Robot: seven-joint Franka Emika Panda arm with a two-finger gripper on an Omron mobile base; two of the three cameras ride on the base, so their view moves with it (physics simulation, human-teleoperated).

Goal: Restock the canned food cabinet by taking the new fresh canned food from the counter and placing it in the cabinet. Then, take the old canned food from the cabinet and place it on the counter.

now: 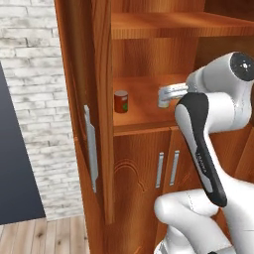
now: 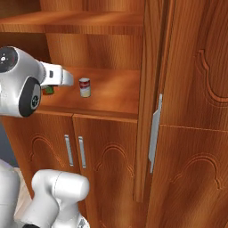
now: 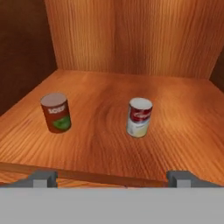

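Pincer (image 3: 111,179) released, empty: your old canned food (image 3: 56,112) stands ahead-left on the canned food cabinet (image 3: 100,144) shelf, the white-labelled can (image 3: 139,117) ahead-right. Drift rightward risks grabbing the fresh one.

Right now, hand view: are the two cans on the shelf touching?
No. The red can and the white-labelled can stand upright with bare shelf between them.

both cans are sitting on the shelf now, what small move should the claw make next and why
Probably swing the open claw left and ease it toward the small red can with the green label patch. That old can stands upright on the reddish-brown wood cabinet shelf, apart from the white-and-red can, and the claw is empty at the shelf's front edge.
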